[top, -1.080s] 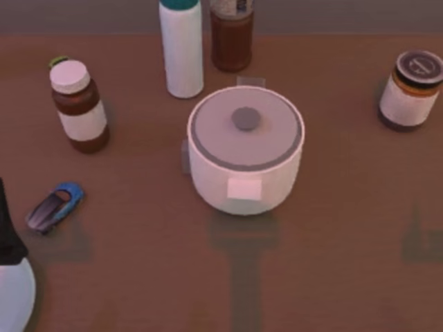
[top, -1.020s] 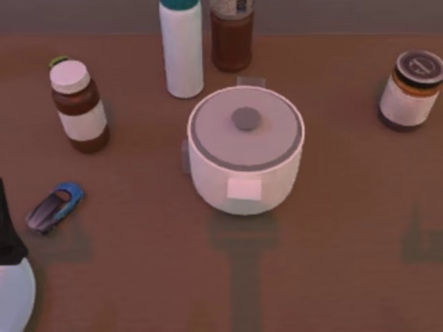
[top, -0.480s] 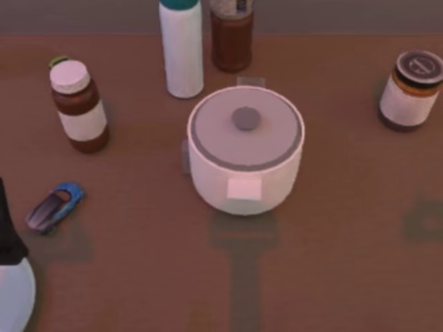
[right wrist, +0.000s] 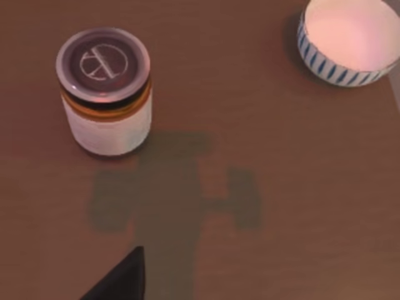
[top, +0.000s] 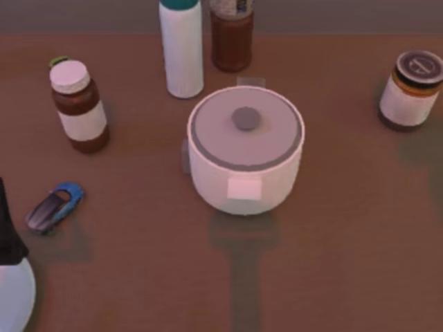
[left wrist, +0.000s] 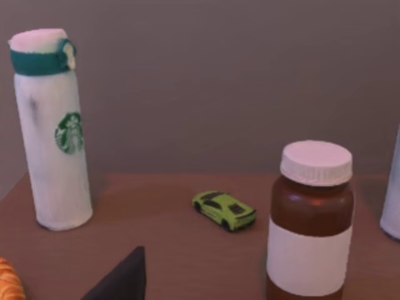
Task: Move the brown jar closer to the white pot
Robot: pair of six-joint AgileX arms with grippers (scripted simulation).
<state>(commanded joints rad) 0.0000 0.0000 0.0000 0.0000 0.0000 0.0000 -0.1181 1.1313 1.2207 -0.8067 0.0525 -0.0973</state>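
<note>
The brown jar (top: 412, 90) stands at the table's far right: squat, with a white label and a dark lid bearing a light mark. From the right wrist view the brown jar (right wrist: 105, 94) is upright and nothing touches it. The white pot (top: 246, 149), lid on and grey knob up, sits mid-table well left of the jar. My right gripper (right wrist: 200, 292) hovers open above the table short of the jar, and only one dark fingertip (right wrist: 125, 282) shows. My left gripper (left wrist: 200, 294) is parked open at the front left, low by the brown bottle.
A brown bottle with white cap (top: 77, 104) and a blue toy car (top: 54, 206) stand left. A white bottle (top: 181, 45) and a dark bottle (top: 232, 34) stand behind the pot. A striped bowl (right wrist: 350, 40) lies beyond the jar. A green car (left wrist: 224, 209) sits by the brown bottle.
The right arm's shadow has slid from the front right of the table up towards the brown jar. The jar, pot and other objects have not moved.
</note>
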